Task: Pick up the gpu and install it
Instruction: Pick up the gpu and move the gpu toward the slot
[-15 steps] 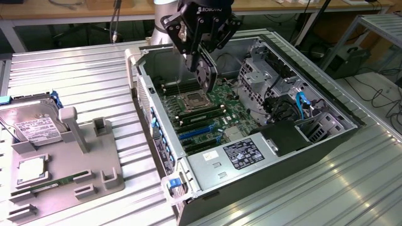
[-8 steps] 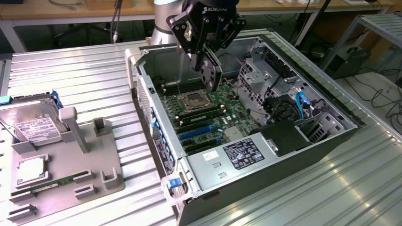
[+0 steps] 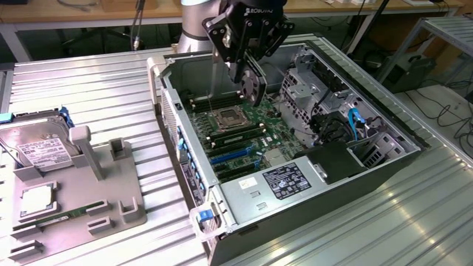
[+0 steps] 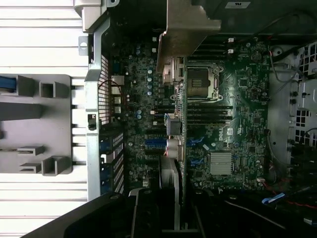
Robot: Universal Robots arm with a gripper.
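Note:
My gripper hangs over the open computer case and is shut on the gpu, a thin dark card held on edge above the motherboard. In the wrist view the gpu appears edge-on, running away from the gripper, with its pale metal bracket at the far end. The card floats over the CPU socket and memory slots, apart from the board. The blue expansion slots lie further toward the power supply, also seen as blue expansion slots beside the card's line.
A grey parts tray on the exterior view's left holds a silver hard drive, a processor and a green memory stick. The power supply, drive cage and blue cables crowd the case interior.

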